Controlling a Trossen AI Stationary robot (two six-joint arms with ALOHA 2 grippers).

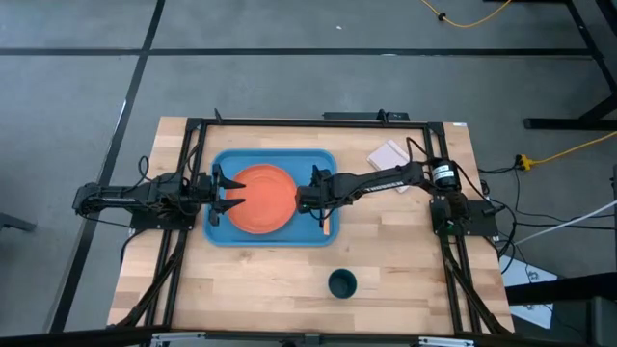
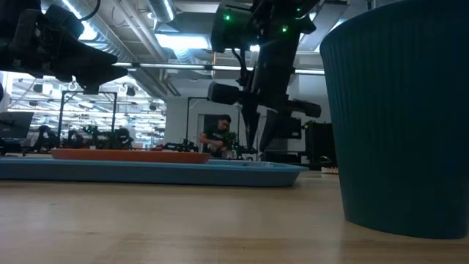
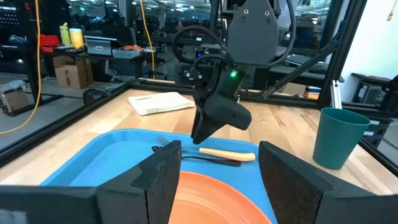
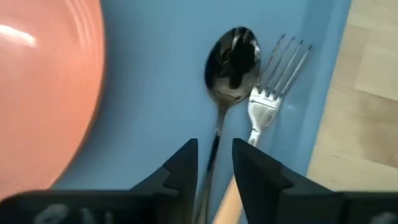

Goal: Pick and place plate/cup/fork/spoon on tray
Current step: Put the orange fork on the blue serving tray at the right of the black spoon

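Note:
The light-blue tray (image 1: 220, 231) lies mid-table with the orange plate (image 1: 262, 199) flat in it. The dark spoon (image 4: 233, 59) and the fork (image 4: 273, 81) lie side by side on the tray floor, right of the plate. My right gripper (image 4: 214, 162) hangs over them, pointing down and narrowly open. Its fingers stand either side of the spoon's handle (image 4: 216, 146) with a gap showing. My left gripper (image 3: 217, 186) is open and empty over the plate's left edge (image 1: 224, 193). The teal cup (image 1: 342, 283) stands upright on the table near the front edge.
A white pad (image 1: 388, 154) lies at the table's far right. A black frame runs round the table. In the low view the cup (image 2: 399, 110) stands close and large at the right. A person (image 2: 218, 136) is in the room behind.

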